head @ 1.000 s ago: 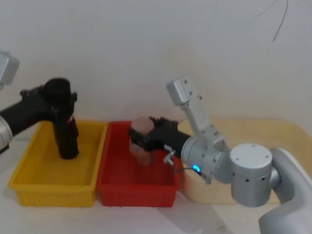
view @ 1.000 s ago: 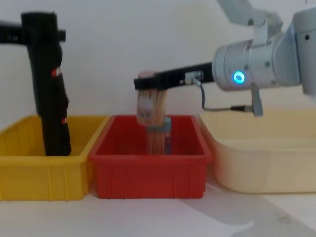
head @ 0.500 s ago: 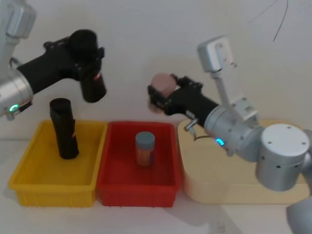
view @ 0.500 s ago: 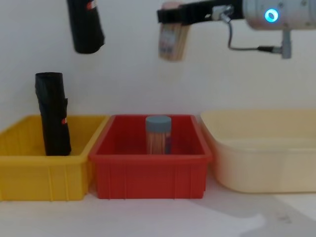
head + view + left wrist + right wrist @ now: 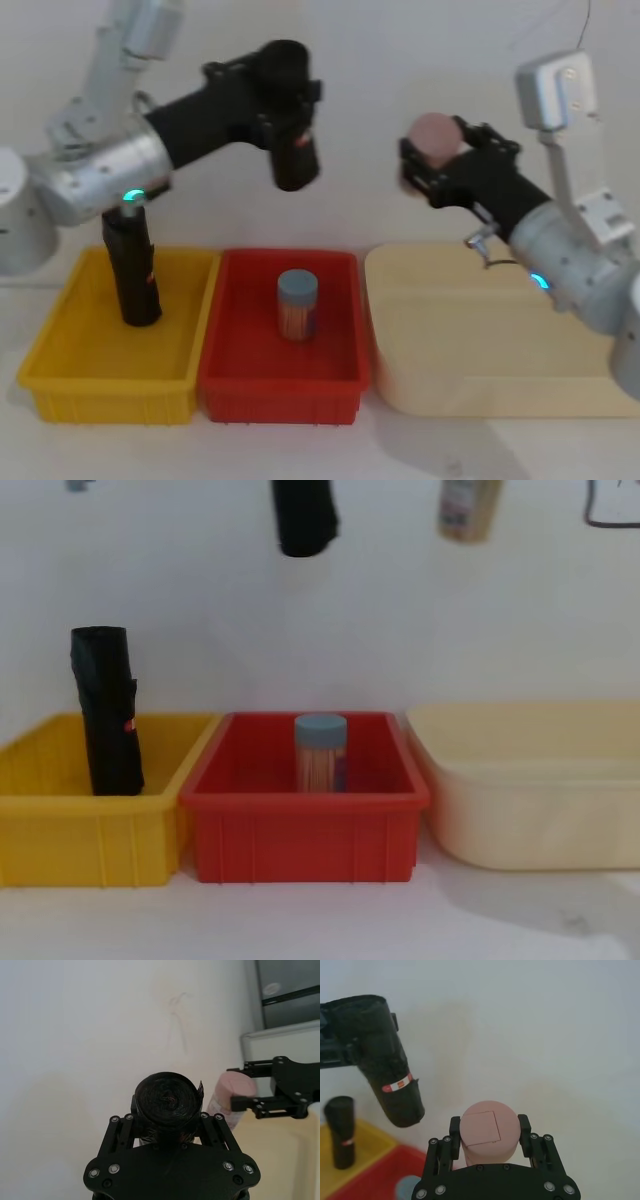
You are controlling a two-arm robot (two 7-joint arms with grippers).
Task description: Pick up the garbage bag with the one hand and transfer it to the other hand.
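The garbage bag (image 5: 292,140), a black roll with a small red label, hangs high above the red bin, and my left gripper (image 5: 281,78) on the green-lit arm is shut on its upper end. From the left wrist I see the roll's end (image 5: 167,1101) between the fingers. My right gripper (image 5: 437,152), on the blue-lit arm, is shut on a pink-capped container (image 5: 436,133), to the right of the bag with a gap between them. The right wrist view shows that container (image 5: 481,1131) in the jaws and the bag (image 5: 392,1067) beyond. The bag's lower end (image 5: 305,515) shows in the chest view.
A second black roll (image 5: 132,265) stands in the yellow bin (image 5: 60,345). A blue-capped jar of sticks (image 5: 297,305) stands in the red bin (image 5: 232,370). A cream tub (image 5: 470,350) sits to the right. A white wall is behind.
The left arm has carried the garbage bag up and right, to above the red bin. The right arm has lifted the pink-capped container higher and to the right.
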